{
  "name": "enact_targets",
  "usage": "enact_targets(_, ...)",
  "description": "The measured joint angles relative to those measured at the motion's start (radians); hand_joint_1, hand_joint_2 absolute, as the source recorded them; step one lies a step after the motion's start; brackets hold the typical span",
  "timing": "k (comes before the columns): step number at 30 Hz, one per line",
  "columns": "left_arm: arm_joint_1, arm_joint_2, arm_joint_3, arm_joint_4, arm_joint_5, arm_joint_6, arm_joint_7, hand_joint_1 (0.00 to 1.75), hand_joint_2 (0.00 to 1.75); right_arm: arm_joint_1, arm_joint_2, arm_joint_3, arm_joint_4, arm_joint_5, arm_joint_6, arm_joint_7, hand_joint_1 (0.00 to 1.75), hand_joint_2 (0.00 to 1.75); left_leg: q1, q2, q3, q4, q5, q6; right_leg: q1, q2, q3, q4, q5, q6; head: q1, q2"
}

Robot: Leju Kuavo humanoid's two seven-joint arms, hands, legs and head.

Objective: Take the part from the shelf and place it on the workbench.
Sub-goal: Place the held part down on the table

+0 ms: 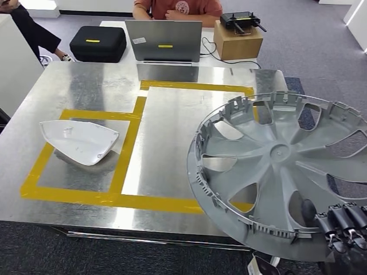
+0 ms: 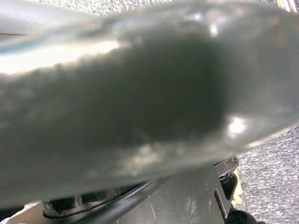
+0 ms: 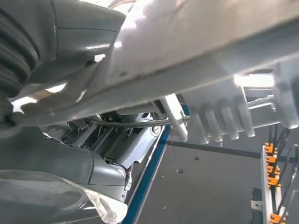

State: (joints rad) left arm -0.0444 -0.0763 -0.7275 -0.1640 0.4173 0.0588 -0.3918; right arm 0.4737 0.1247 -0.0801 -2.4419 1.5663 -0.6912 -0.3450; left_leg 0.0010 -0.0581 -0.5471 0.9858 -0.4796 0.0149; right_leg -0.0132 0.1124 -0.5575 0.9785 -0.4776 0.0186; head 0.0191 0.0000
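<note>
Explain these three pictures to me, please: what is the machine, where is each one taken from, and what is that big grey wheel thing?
A humanoid robot took them. The wide picture comes from a camera high on its body, looking down at a metal workbench marked with yellow tape. A white plastic shell lies inside the smaller taped box. The big grey disc is a wheel cover; the right robot hand grips its near rim with dark fingers and holds it tilted over the bench's right side. The two blurry pictures come from cameras at the wrists: the right one looks along the wheel cover's rim, the left one is too blurred to read. A person sits behind a laptop.
</note>
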Motion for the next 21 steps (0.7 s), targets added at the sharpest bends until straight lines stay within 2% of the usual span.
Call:
enact_targets(2,0.000,0.000,0.000,0.000,0.000,0.000,0.000,0.00,0.00,0.000,0.000,0.004,0.001,0.000,0.000,0.009,1.75,1.75,-0.001,0.000,0.000,0.002,-0.001,0.001,-0.002,0.001,0.000,-0.002,0.001,0.001,0.000,0.000)
enact_targets(5,-0.001,0.000,0.000,0.000,0.000,0.000,0.000,0.00,0.00,0.001,0.000,0.009,0.000,0.000,0.000,0.017,1.75,1.75,0.000,0.006,0.005,-0.007,0.005,0.016,-0.005,0.005,0.000,-0.011,0.005,0.012,-0.001,0.000)
enact_targets(6,-0.001,0.000,0.000,0.000,0.000,-0.001,0.000,0.00,0.00,0.002,0.000,0.011,0.000,0.000,0.000,0.019,1.75,1.75,0.003,0.011,0.011,-0.021,0.012,0.021,-0.002,-0.008,-0.006,-0.003,-0.001,0.015,0.001,0.000)
enact_targets(7,-0.001,-0.001,0.000,0.000,0.000,-0.002,0.000,0.00,0.00,0.002,0.000,0.011,0.000,0.000,0.000,0.020,1.75,1.75,0.007,0.018,0.017,-0.034,0.018,0.025,0.001,-0.029,-0.019,0.020,-0.017,0.016,0.003,0.000)
enact_targets(9,0.002,-0.001,0.000,0.000,0.001,-0.004,0.000,0.00,0.00,-0.001,0.000,0.012,0.000,0.000,0.000,0.019,1.75,1.75,0.011,0.034,0.024,-0.047,0.023,0.027,0.001,-0.081,-0.076,0.130,-0.078,0.022,0.009,0.000)
enact_targets(10,0.003,-0.001,0.000,0.000,0.001,-0.005,0.000,0.00,0.00,-0.002,0.000,0.012,0.000,0.000,0.000,0.018,1.75,1.75,0.011,0.042,0.024,-0.046,0.022,0.026,-0.002,-0.095,-0.110,0.198,-0.108,0.027,0.010,0.000)
enact_targets(11,0.005,-0.001,0.000,0.000,0.001,-0.005,0.000,0.00,0.00,-0.003,0.000,0.012,0.001,0.000,0.000,0.017,1.75,1.75,0.012,0.050,0.024,-0.046,0.020,0.023,-0.007,-0.103,-0.135,0.250,-0.125,0.032,0.011,0.000)
enact_targets(12,0.007,-0.001,0.000,0.000,0.001,-0.005,0.000,0.00,0.00,-0.002,0.000,0.012,0.001,0.000,0.000,0.017,1.75,1.75,0.015,0.057,0.024,-0.044,0.018,0.019,-0.012,-0.106,-0.143,0.267,-0.122,0.038,0.011,0.000)
enact_targets(13,0.008,-0.001,0.000,0.000,0.001,-0.005,0.000,0.00,0.00,-0.002,0.000,0.012,0.002,0.000,0.000,0.016,1.75,1.75,0.019,0.061,0.024,-0.041,0.014,0.013,-0.018,-0.110,-0.129,0.243,-0.101,0.045,0.011,0.000)
enact_targets(15,0.008,-0.001,0.000,0.000,0.002,-0.005,0.000,0.00,0.00,-0.002,0.000,0.011,0.004,0.000,0.000,0.016,1.75,1.75,0.027,0.066,0.024,-0.024,0.002,-0.006,-0.029,-0.119,-0.057,0.117,-0.045,0.062,0.013,0.000)
enact_targets(16,0.007,0.000,0.000,0.000,0.002,-0.005,0.000,0.00,0.00,-0.003,0.000,0.012,0.004,0.000,0.000,0.016,1.75,1.75,0.028,0.066,0.022,-0.011,-0.007,-0.017,-0.032,-0.119,-0.023,0.062,-0.029,0.063,0.017,0.000)
enact_targets(17,0.007,0.001,0.000,0.000,0.002,-0.004,0.000,0.00,0.00,-0.004,0.000,0.012,0.005,0.000,0.000,0.016,1.75,1.75,0.027,0.067,0.020,-0.001,-0.015,-0.027,-0.034,-0.118,-0.003,0.032,-0.027,0.058,0.019,0.000)
enact_targets(18,0.006,0.001,0.000,0.000,0.002,-0.004,0.000,0.00,0.00,-0.004,0.000,0.012,0.005,0.000,0.000,0.016,1.75,1.75,0.025,0.067,0.019,0.005,-0.019,-0.034,-0.032,-0.115,0.002,0.029,-0.034,0.049,0.019,0.000)
enact_targets(19,0.006,0.001,0.000,0.000,0.002,-0.003,0.000,0.00,0.00,-0.003,0.000,0.012,0.006,0.000,0.000,0.016,1.75,1.75,0.025,0.067,0.019,0.009,-0.021,-0.039,-0.031,-0.111,0.002,0.034,-0.035,0.035,0.018,0.000)
enact_targets(21,0.007,0.000,0.000,0.000,0.002,-0.003,0.000,0.00,0.00,-0.001,0.000,0.011,0.006,0.000,0.000,0.017,1.75,1.75,0.029,0.067,0.018,0.017,-0.030,-0.046,-0.028,-0.110,-0.002,0.042,-0.037,0.017,0.011,0.000)
